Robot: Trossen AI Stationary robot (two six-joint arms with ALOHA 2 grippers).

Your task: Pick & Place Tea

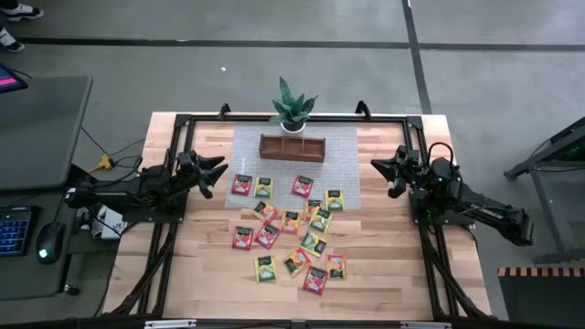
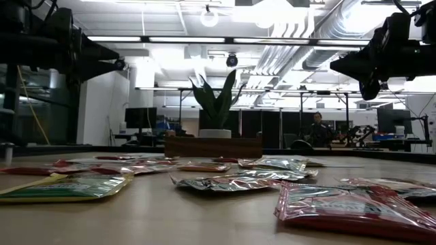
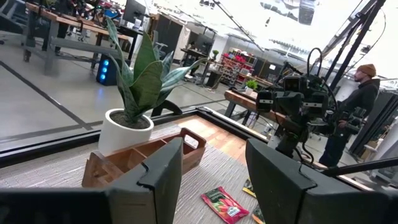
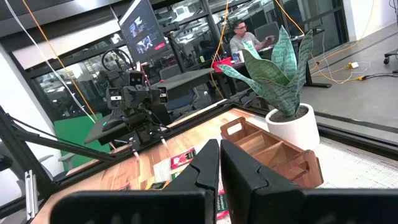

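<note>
While both arms flank the table edges, tea [image 1: 290, 222] (scattered) fills centre.

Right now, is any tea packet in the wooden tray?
No. In the high view the tray shows only bare compartments, and the tea packets lie scattered on the table in front of it.

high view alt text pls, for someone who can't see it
Seen from above, colourful tea packets lie scattered on a wooden table before a wooden tray and potted plant. The left hand, open, and right hand, shut, wait at either side, empty.
</note>
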